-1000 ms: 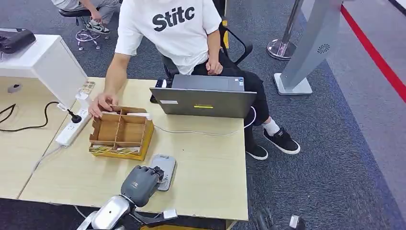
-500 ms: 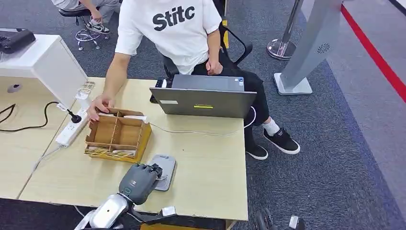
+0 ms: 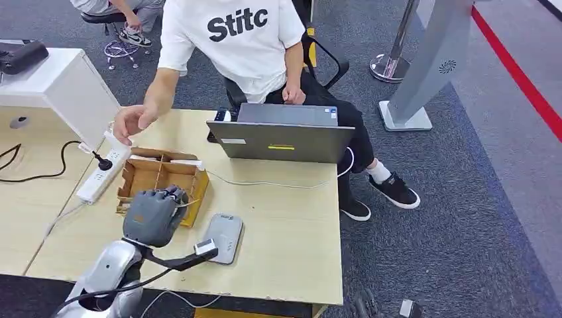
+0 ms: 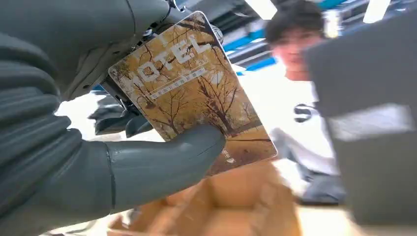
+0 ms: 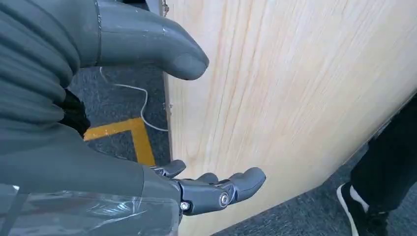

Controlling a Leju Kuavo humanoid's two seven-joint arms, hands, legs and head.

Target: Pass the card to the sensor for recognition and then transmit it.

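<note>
Lifted off the sensor (image 3: 224, 236), our left hand (image 3: 154, 215) now pinches the card (image 4: 192, 93) above the box (image 3: 162, 179), handover pending; right hand (image 5: 147, 147) hangs empty.

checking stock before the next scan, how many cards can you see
1 clearly: the card gripped by the left hand above the wooden box. The box's front slots seem to hold more, too hidden to count.

An office: wooden desk (image 3: 291, 218), laptop (image 3: 281, 139), power strip (image 3: 99, 175), grey carpet (image 3: 450, 218).
</note>
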